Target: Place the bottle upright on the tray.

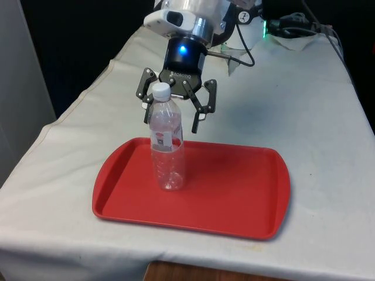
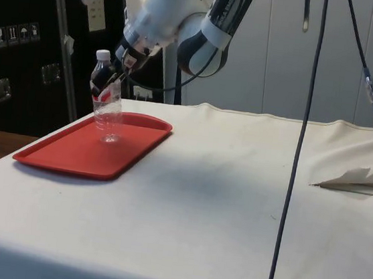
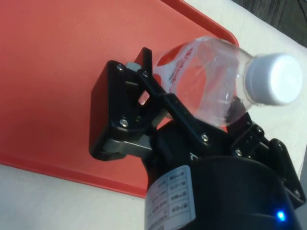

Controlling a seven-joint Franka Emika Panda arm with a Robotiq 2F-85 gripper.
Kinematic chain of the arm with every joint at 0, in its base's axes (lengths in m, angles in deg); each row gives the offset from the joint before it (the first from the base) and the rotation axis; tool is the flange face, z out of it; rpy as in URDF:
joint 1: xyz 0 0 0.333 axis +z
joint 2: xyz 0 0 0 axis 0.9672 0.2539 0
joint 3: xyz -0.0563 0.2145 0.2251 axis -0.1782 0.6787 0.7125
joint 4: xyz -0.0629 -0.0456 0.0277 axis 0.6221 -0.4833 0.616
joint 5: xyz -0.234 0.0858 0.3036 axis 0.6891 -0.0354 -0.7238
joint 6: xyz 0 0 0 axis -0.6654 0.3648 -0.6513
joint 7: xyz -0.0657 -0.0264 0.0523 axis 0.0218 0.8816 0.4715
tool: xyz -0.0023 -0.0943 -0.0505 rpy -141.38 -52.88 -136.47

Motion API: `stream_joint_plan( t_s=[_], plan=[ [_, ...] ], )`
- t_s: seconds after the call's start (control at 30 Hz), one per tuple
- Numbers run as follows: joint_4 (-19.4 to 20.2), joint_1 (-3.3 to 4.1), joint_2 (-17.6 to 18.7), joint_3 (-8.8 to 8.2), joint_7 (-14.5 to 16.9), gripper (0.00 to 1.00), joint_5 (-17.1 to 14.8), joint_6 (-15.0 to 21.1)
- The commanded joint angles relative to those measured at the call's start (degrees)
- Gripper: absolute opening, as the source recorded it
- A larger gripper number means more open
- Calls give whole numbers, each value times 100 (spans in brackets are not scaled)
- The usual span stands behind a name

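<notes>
A clear plastic bottle (image 1: 168, 158) with a white cap and a red-and-white label stands upright on the red tray (image 1: 234, 193), towards the front view's left. My gripper (image 1: 173, 117) hangs at the level of the bottle's neck and shoulder, open, with a finger (image 1: 206, 102) spread wide on each side. In the side view the bottle (image 2: 108, 114) stands near the middle of the tray (image 2: 63, 152), with the gripper (image 2: 117, 71) at its upper part. The wrist view has the bottle (image 3: 211, 72) lying between the fingers (image 3: 127, 108) over the tray (image 3: 57, 72), not clamped.
The tray lies near the table's front edge (image 1: 176, 263). Cables and a dark device with a green light (image 1: 266, 26) sit at the far end. A black cable (image 2: 302, 126) hangs down in the side view, and a fold of white cloth (image 2: 357, 179) lies at its right.
</notes>
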Motion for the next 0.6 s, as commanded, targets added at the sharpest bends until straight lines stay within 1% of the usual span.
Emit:
stream_joint_plan(
  t_s=[0.0, 0.13, 0.17, 0.23, 0.47, 0.5, 0.53, 0.57],
  plan=[
    [17, -6, -40, 23, 0, 100, 6, -23],
    [29, -11, -120, 23, 6, 100, 11, -46],
    [-17, 0, -74, 0, 6, 100, 0, -11],
    [29, -11, -155, 29, 11, 100, 11, -52],
    [34, -11, -292, 34, 17, 100, 11, -97],
    [-11, 6, -252, 0, 11, 100, 0, -74],
    [34, -11, -304, 34, 17, 100, 11, -103],
    [34, -6, -321, 34, 17, 100, 11, -103]
  ],
)
